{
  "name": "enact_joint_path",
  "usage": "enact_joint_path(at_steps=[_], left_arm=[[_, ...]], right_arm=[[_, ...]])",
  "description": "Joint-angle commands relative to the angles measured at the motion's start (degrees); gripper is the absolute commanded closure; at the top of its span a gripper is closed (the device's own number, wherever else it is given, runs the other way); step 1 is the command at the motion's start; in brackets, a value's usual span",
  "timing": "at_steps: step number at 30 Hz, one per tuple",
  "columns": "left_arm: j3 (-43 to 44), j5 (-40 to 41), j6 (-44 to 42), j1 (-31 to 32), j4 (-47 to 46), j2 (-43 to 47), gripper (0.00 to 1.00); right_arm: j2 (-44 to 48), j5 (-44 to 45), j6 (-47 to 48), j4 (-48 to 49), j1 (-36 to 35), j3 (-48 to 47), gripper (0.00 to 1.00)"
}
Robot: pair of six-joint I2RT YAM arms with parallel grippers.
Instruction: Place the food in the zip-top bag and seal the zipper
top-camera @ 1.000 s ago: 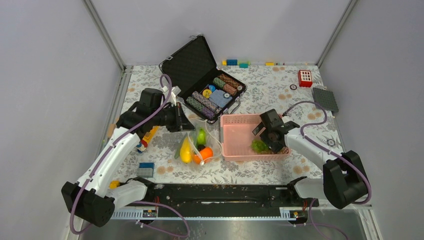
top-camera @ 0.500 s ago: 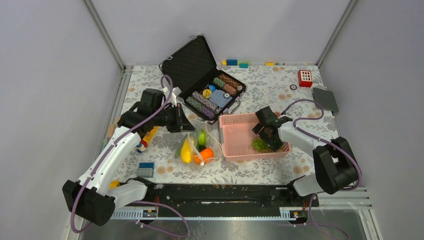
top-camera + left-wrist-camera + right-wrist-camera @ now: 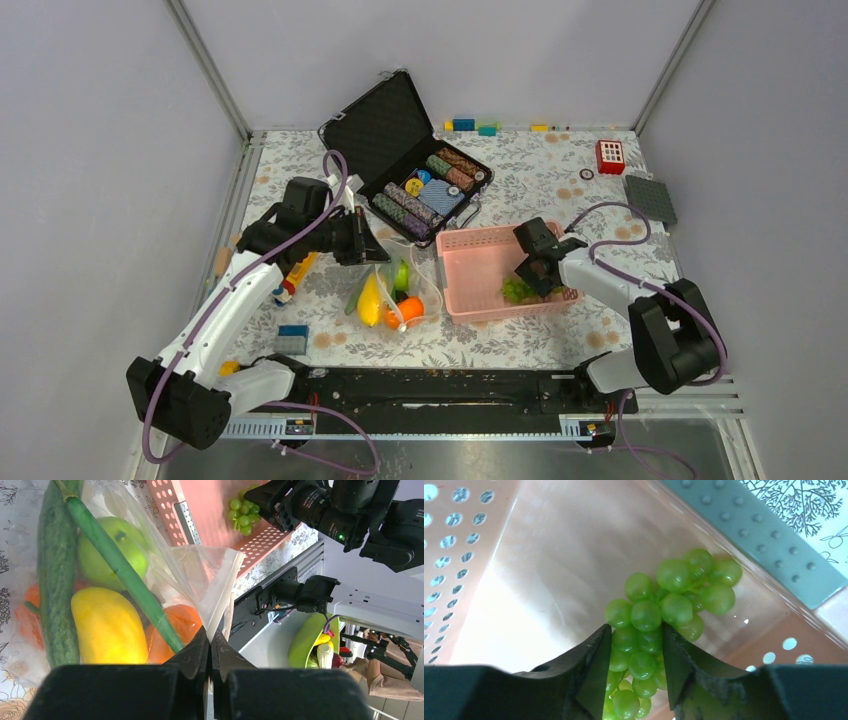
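Left gripper is positioned at the far edge of the zip-top bag. The bag lies on the floral table, just left of the pink basket. Contents visible through the bag: yellow mango, green apple, orange pumpkin. Right gripper is down inside the basket, directly at the green grapes. An open black case stands behind the bag.

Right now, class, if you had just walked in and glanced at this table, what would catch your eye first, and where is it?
The clear zip-top bag left of centre, bright with a yellow mango and green apple, its mouth edge pinched in the left jaws. Next, the green grapes in the pink basket beside it, the right jaws closed around them. Behind stands an open black case of striped chip rolls.
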State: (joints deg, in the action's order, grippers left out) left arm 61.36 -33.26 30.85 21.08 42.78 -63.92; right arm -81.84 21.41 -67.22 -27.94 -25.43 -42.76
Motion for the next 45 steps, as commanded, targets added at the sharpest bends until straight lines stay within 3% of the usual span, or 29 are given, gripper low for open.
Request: enact_joint_path(at_steps=[1, 14, 27, 36, 41, 45], left_arm=[[0.4, -1.5, -1.1, -0.3, -1.8, -0.1, 1.00], [0.5, -1.4, -1.0, -0.3, -1.9, -0.2, 1.00], [0.6, -1.4, -1.1, -0.5, -1.9, -0.3, 1.00], [0.7, -1.7, -1.1, -0.6, -1.7, -0.2, 1.00], [0.8, -1.8, -1.1, -0.7, -1.7, 0.0, 1.00], [1.2, -2.3, -1.1, -0.7, -1.7, 0.1, 1.00]], right_arm=[[2.1, -3.2, 0.8, 2.9, 0.2, 2.0, 0.58], [8.1, -4.3, 7.3, 5.6, -0.8, 2.9, 1.00], [16.2, -3.4, 16.4, 5.1, -2.7, 1.5, 1.00], [25.0, -5.6, 30.2, 20.2, -6.2, 4.2, 1.00], [31.2, -10.8, 36.2, 25.8, -7.3, 5.2, 1.00], [32.8, -22.7, 40.4, 30.2, -8.9, 3.4, 1.00]])
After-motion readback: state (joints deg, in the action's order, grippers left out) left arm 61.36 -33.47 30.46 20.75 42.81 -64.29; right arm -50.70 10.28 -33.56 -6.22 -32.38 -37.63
